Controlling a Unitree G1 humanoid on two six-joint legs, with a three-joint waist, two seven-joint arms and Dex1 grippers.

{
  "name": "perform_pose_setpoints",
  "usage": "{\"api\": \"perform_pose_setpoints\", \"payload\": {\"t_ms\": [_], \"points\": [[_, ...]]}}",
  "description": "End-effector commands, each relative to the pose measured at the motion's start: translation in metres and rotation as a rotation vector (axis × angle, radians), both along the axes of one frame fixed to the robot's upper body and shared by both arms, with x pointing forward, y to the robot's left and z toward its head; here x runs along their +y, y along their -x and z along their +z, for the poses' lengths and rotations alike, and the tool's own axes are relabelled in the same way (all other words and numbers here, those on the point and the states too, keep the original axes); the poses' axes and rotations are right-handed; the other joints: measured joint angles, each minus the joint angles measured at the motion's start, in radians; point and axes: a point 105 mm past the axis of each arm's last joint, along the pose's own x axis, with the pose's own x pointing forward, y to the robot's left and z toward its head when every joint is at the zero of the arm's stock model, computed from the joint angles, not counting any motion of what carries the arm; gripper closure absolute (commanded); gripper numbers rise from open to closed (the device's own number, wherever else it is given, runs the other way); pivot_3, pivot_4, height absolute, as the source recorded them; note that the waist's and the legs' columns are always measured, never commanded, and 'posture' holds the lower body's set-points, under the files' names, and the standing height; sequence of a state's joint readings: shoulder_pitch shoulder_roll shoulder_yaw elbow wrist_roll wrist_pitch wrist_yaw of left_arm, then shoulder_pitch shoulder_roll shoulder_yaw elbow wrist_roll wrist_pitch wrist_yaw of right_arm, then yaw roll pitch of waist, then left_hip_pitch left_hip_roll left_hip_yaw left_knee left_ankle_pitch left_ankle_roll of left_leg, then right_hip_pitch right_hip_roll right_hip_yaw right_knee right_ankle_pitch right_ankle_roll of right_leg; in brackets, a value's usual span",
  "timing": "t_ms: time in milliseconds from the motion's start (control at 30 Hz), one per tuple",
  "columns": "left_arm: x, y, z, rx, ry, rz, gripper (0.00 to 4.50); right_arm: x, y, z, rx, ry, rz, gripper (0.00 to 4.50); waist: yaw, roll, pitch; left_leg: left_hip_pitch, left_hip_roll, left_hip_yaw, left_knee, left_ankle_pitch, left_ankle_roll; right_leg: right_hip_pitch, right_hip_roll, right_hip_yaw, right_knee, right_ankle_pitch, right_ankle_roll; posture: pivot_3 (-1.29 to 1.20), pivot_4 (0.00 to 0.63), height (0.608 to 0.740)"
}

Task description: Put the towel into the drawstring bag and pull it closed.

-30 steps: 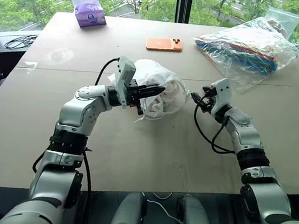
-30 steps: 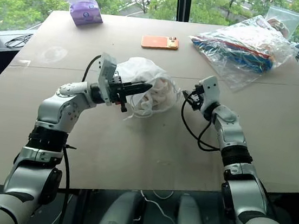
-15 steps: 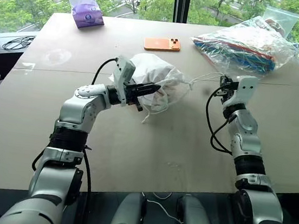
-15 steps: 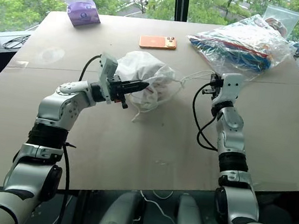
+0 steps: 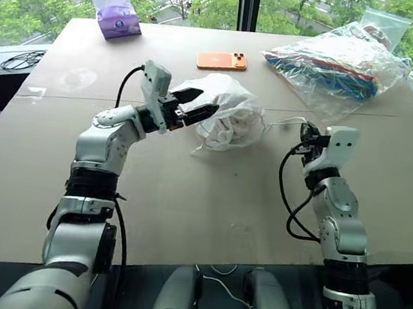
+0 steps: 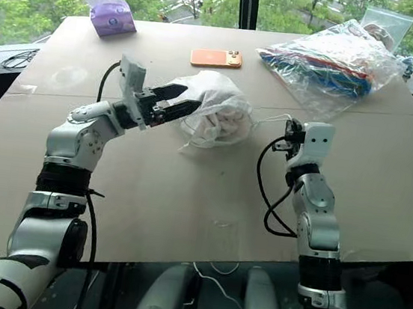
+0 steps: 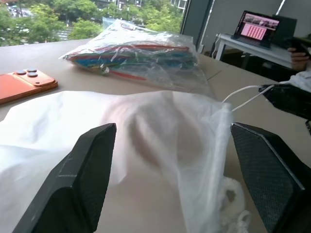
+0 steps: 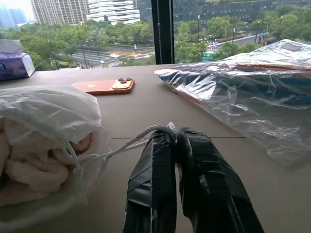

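The white drawstring bag [image 5: 226, 115] lies bunched on the table's middle, and the off-white ribbed towel [image 8: 26, 167] shows inside it through the thin fabric. My left gripper [image 5: 202, 101] is open at the bag's left side; in the left wrist view its fingers [image 7: 92, 160] stand wide apart with the bag's fabric [image 7: 160, 136] lying between them. To the right of the bag, my right gripper [image 5: 309, 132] is shut on the white drawstring cord [image 8: 131, 143]. The cord runs from the bag's gathered mouth to the pinched fingertips [image 8: 165, 138].
An orange phone [image 5: 223, 60] lies behind the bag. A purple tissue pack [image 5: 118, 14] sits at the far left corner, and a big clear plastic bag of colourful items [image 5: 338, 61] at the far right. Bare tabletop [image 5: 208, 200] lies in front of the bag.
My left gripper opened at the bag's left side. My right gripper shut on the cord and pulled it back and to the right, cinching the bag's mouth.
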State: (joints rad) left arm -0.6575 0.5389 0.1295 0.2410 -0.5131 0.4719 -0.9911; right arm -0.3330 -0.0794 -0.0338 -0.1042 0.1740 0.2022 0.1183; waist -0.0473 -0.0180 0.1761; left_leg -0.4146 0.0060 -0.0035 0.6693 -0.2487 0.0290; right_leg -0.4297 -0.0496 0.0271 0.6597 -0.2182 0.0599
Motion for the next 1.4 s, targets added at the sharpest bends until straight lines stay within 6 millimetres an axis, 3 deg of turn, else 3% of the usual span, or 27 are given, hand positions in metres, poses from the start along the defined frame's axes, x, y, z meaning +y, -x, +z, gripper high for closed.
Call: {"api": "perform_pose_setpoints", "payload": {"t_ms": [33,233,600,633,667,867,1100,1267,1400], "points": [[0.012,0.020,-0.015,0.043,-0.083,-0.038,0.86,0.000,0.004,0.016,-0.051,-0.004,-0.005,4.50,0.002,0.000,0.000,0.000,0.000,0.000,0.000,0.000,0.000,0.000,0.000,0.000,0.000,0.000,0.000,0.00,0.150,0.740],[0.019,0.021,-0.052,0.100,-0.187,0.027,0.86,0.002,0.001,0.017,-0.051,0.006,0.004,4.50,0.023,0.000,0.000,-0.001,-0.001,-0.002,0.001,0.000,0.000,0.001,-0.001,-0.002,0.000,0.000,0.000,0.00,0.150,0.740],[-0.006,-0.005,-0.072,0.106,-0.116,0.118,0.86,0.000,0.002,0.019,-0.062,0.015,-0.007,4.50,0.027,0.000,0.000,0.000,-0.003,-0.001,0.001,0.000,0.000,0.001,-0.001,-0.002,0.000,0.000,0.000,0.00,0.150,0.740],[-0.006,-0.006,-0.074,0.105,-0.114,0.129,1.37,0.000,0.002,0.020,-0.062,0.013,-0.010,4.50,0.027,0.000,0.000,0.000,-0.002,0.000,0.001,0.000,0.000,0.001,-0.001,-0.001,0.000,0.000,0.000,0.00,0.150,0.740],[-0.006,-0.007,-0.075,0.103,-0.116,0.136,1.58,-0.001,0.002,0.020,-0.062,0.013,-0.011,4.50,0.027,0.000,0.000,0.000,-0.002,-0.001,0.001,0.000,0.000,0.001,-0.001,-0.002,0.000,0.000,0.000,0.00,0.150,0.740],[0.000,-0.014,-0.078,0.089,-0.101,0.217,4.46,-0.001,0.004,0.018,-0.060,0.016,-0.014,4.50,0.029,0.000,0.000,0.000,-0.002,-0.001,0.001,0.000,0.000,0.001,-0.001,-0.002,0.000,0.000,0.000,0.00,0.150,0.740],[0.019,-0.023,-0.073,0.041,-0.097,0.363,4.46,-0.005,0.003,0.016,-0.060,0.022,-0.044,4.50,0.029,0.000,0.000,0.000,-0.002,-0.001,0.001,0.000,0.000,0.001,-0.001,-0.002,0.000,0.000,0.000,0.00,0.150,0.740],[0.050,-0.026,-0.052,-0.060,-0.083,0.593,4.46,-0.044,0.001,0.025,-0.114,0.053,-0.262,4.50,0.030,0.000,0.000,0.000,-0.001,-0.001,0.001,0.000,0.000,0.001,-0.001,-0.002,0.000,0.000,0.000,0.00,0.150,0.740],[0.093,-0.028,-0.013,-0.255,-0.036,0.982,4.46,-0.073,0.003,0.035,-0.172,0.055,-0.433,4.50,0.034,-0.001,0.000,0.000,-0.001,-0.002,0.001,0.000,0.000,0.001,-0.002,-0.002,0.000,0.000,0.000,0.00,0.150,0.740]]}}
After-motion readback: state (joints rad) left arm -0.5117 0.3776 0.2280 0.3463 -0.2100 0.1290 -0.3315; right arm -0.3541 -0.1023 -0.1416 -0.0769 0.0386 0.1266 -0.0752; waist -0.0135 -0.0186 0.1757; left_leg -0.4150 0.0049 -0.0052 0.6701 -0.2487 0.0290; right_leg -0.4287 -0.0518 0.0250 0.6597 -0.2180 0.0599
